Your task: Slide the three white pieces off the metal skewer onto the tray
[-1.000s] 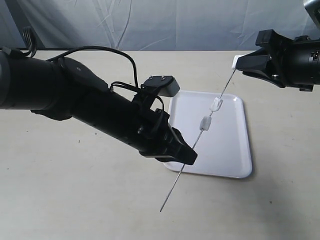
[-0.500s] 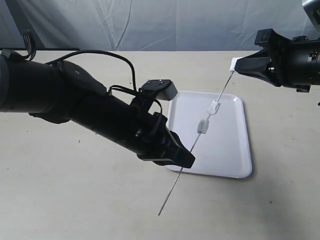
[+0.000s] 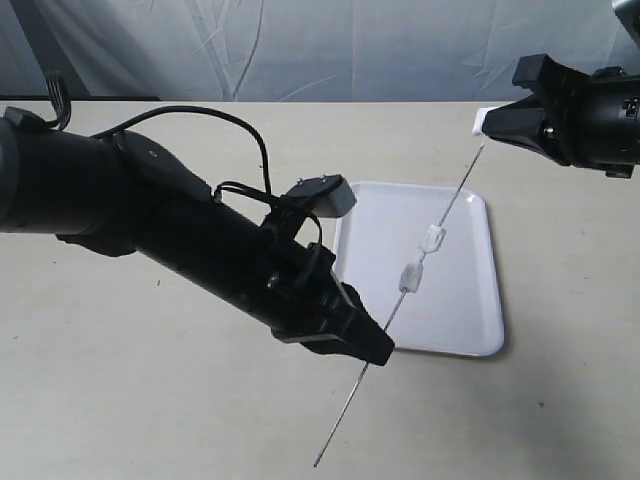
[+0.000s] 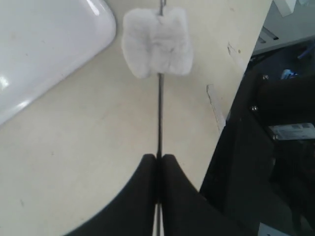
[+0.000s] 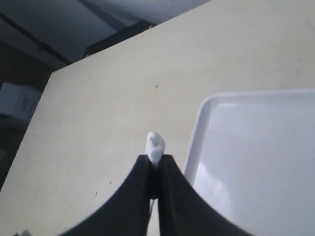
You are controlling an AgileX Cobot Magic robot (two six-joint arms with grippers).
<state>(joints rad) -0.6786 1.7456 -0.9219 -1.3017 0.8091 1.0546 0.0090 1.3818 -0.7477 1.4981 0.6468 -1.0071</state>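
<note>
tray under two skewered white pieces; left gripper tight on metal skewer, right gripper on third piece

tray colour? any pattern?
The flat rectangular plastic tray with rounded corners is plain white, no pattern; the exterior view shows it best.

The left gripper has its two black jaws pressed together on the metal skewer. From the jaw tips, the skewer runs straight to a white piece and pierces it through the middle. The white piece is lumpy and soft-edged. It appears over the beige tabletop, just beside the rounded corner of the tray. Beyond the tabletop edge stands dark equipment, too blurred to identify.
</note>
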